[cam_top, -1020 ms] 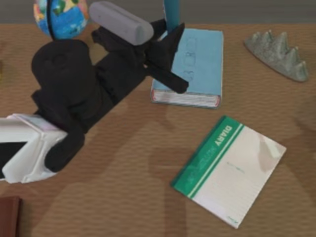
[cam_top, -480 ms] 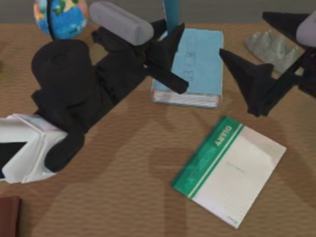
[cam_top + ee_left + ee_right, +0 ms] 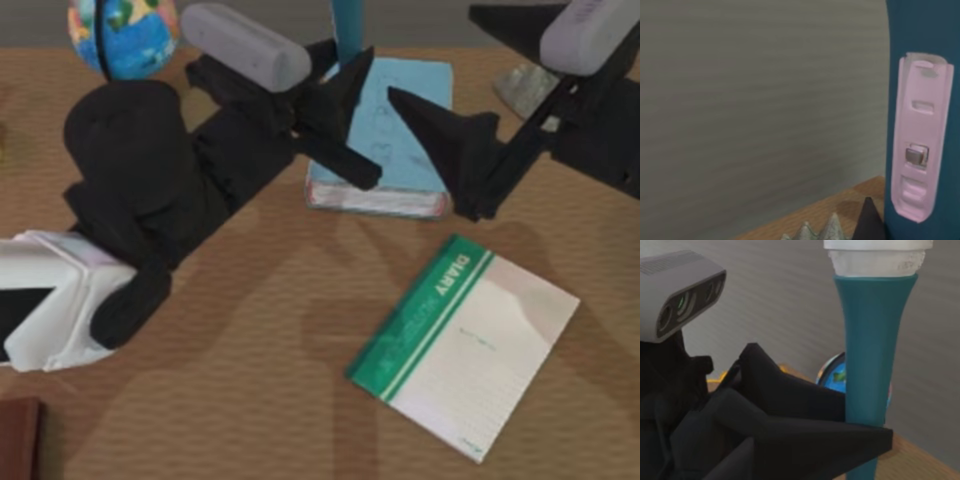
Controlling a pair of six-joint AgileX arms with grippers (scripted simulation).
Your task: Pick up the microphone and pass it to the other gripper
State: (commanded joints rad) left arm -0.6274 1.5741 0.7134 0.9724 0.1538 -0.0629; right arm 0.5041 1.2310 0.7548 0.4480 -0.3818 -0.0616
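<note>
Your left gripper (image 3: 350, 115) was pinched on the slim teal microphone with its white strip (image 3: 871, 345), holding it upright over the pale blue hardcover book (image 3: 400, 130) at the table's far edge. Your right gripper (image 3: 470, 90), fingers spread wide, hung just beside it.

Smooth matt teal microphone (image 3: 871, 345), woven-textured brown table (image 3: 250, 400), matt black left pincer (image 3: 345, 120)

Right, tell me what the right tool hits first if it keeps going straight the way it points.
Probably the microphone held upright by the left tool; the right tool points toward it above the blue book, though depth is unclear.
</note>
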